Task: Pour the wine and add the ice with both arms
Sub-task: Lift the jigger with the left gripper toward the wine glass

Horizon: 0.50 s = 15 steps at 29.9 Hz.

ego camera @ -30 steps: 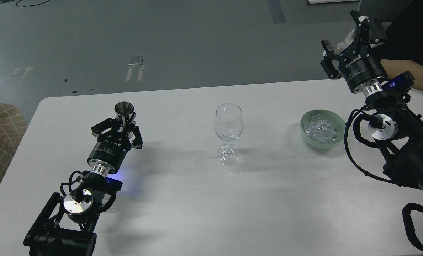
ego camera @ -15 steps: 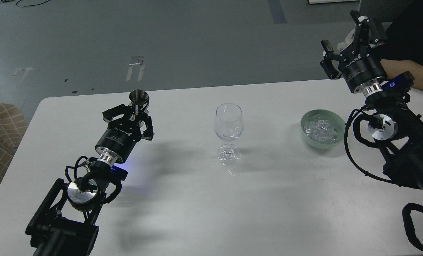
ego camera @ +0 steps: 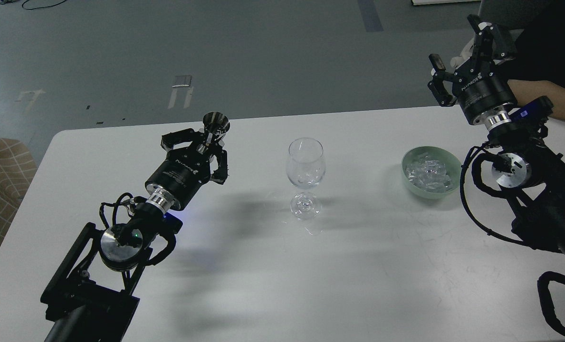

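Table edge [ego camera: 120,127]: far, just past left gripper [ego camera: 209,142] pinching small metal cup [ego camera: 215,122].
Room: bare white top near glass [ego camera: 305,175].
Right gripper [ego camera: 467,47]: fingers wide, holding nothing, past ice [ego camera: 428,173] bowl [ego camera: 408,183].

Ice [ego camera: 428,175] chunks sitting heaped in green bowl [ego camera: 408,164], right of upright stemmed glass [ego camera: 305,166]; wine not discernible.

Looks like a robotics lab: bare grey taped floor [ego camera: 263,57] beyond the left gripper [ego camera: 209,141], plain white table [ego camera: 358,266] beneath it.
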Available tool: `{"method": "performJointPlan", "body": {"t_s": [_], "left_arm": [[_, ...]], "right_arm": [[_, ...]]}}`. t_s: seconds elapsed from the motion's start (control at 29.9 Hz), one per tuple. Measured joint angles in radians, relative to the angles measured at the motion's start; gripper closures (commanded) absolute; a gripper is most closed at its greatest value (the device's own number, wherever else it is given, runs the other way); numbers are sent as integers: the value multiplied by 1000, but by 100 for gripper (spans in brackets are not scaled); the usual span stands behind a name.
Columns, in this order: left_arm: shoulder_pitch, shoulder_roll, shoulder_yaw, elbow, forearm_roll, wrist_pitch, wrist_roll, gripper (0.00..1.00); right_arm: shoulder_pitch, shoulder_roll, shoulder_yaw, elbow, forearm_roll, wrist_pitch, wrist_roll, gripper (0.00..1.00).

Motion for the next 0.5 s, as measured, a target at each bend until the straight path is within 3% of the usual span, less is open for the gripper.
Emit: {"method": "performJointPlan", "body": {"t_s": [0.5], "left_arm": [[-34, -12, 36, -7, 2, 48, 10, 100]], "right_arm": [[0, -1, 0, 0, 0, 0, 0, 0]]}}
